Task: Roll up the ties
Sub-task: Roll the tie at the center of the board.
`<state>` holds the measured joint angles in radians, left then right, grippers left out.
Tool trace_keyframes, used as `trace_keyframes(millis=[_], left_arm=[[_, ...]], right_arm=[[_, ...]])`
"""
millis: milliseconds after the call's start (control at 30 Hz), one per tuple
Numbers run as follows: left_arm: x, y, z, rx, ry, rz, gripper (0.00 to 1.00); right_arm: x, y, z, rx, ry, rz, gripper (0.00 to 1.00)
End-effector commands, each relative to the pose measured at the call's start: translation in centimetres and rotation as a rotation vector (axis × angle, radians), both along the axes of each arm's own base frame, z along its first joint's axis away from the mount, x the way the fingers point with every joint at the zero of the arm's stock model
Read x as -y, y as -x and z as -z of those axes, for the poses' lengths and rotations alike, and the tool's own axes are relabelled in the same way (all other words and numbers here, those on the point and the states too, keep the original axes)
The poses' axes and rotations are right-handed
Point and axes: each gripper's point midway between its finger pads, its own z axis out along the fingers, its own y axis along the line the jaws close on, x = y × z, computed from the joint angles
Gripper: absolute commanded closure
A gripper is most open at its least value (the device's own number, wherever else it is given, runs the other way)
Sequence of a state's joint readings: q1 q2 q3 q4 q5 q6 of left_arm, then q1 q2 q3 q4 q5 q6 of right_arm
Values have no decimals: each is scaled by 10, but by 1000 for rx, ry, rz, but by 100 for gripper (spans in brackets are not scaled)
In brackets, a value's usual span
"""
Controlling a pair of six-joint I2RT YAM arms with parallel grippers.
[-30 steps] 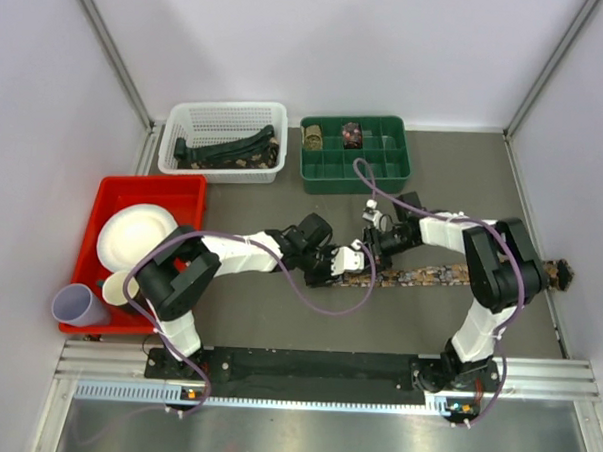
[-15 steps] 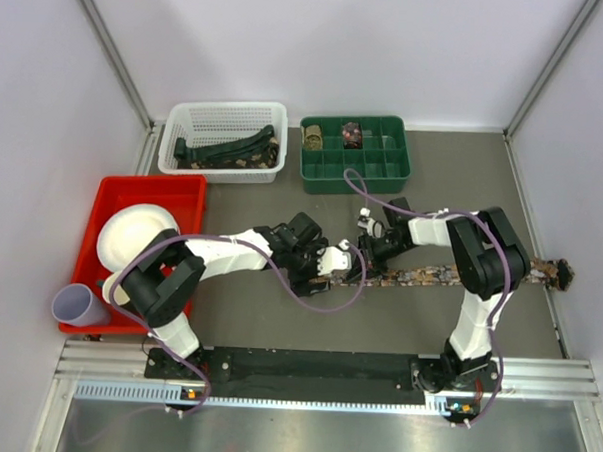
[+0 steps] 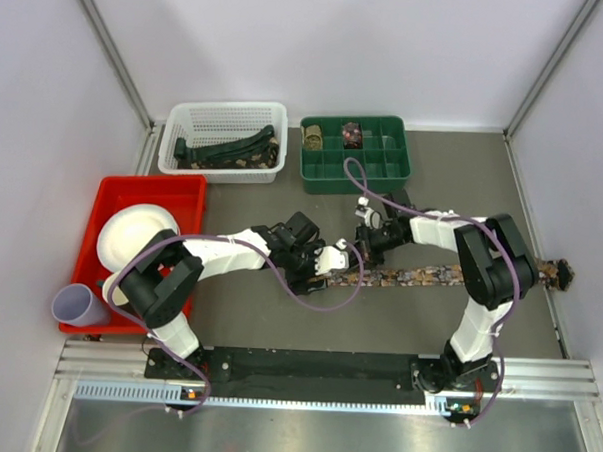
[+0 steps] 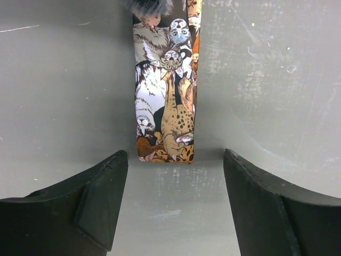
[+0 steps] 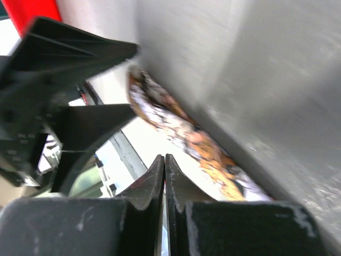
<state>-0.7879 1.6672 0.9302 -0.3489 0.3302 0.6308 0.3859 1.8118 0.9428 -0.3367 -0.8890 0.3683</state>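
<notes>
Two grippers meet at one end of a patterned tie (image 3: 429, 276) lying flat on the grey table (image 3: 283, 200). The left gripper (image 4: 173, 160) is spread wide, the tie's square end just reaching the gap, untouched. The right gripper (image 5: 164, 170) is pressed together close beside the strip. A white basket (image 3: 226, 118) and a green tray (image 3: 356, 178) sit beyond. Both arms bend inward.

Both arms rise from the near edge, fold at the elbows and reach inward, so the wrists almost meet at mid-worktop. The left gripper (image 3: 332, 261) points right, held low, jaws spread wide. The right gripper (image 3: 367, 239) points left, fingers (image 5: 155, 184) pressed together.
</notes>
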Motion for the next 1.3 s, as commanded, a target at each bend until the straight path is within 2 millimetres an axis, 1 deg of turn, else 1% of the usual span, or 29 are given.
trace_keyframes(millis=[0, 67, 100, 167, 267, 400, 433, 467, 633, 667, 867, 967, 1000, 1067, 1100, 1167, 1200, 1267], left_arm=[[-3, -2, -4, 25, 2, 7, 25], [-3, -4, -4, 34, 2, 3, 26], [-2, -5, -5, 35, 4, 0, 27], [1, -8, -7, 42, 13, -6, 30], [3, -11, -9, 45, 16, -12, 36], [7, -12, -13, 45, 31, -13, 42], [9, -12, -18, 48, 44, -8, 44], [10, -11, -20, 48, 52, -6, 47], [25, -12, -43, 39, 130, 2, 53], [31, -16, -51, 41, 152, -11, 54], [55, -20, -69, -1, 225, -15, 56], [65, -19, -69, -21, 246, 1, 57], [67, -19, -63, -35, 238, 6, 57], [73, -16, -61, -43, 236, 23, 58], [75, -16, -54, -53, 225, 26, 58], [78, -16, -50, -53, 221, 36, 59], [78, -15, -45, -57, 211, 42, 59], [79, -12, -40, -52, 200, 61, 60]], right_arm=[[-24, -11, -9, 75, -32, -30, 100], [-24, -11, 0, 64, -13, -27, 100], [-23, -10, 10, 48, 3, -25, 100], [-19, -9, 22, 40, 38, -24, 100], [-14, -6, 33, 26, 76, -31, 100], [-9, -9, 42, 40, 124, -30, 100], [-9, -11, 42, 44, 130, -30, 100], [-8, -13, 44, 46, 140, -25, 100], [-8, -14, 45, 43, 149, -24, 100], [-8, -14, 46, 39, 152, -26, 100], [-7, -14, 50, 34, 165, -28, 100], [-7, -15, 50, 31, 167, -25, 100], [-8, -17, 46, 40, 160, -26, 100], [-8, -17, 43, 38, 160, -26, 100], [-9, -19, 39, 45, 155, -27, 100], [-9, -20, 30, 62, 152, -29, 100], [-9, -20, 27, 67, 152, -29, 100], [-7, -20, 18, 84, 151, -33, 97]])
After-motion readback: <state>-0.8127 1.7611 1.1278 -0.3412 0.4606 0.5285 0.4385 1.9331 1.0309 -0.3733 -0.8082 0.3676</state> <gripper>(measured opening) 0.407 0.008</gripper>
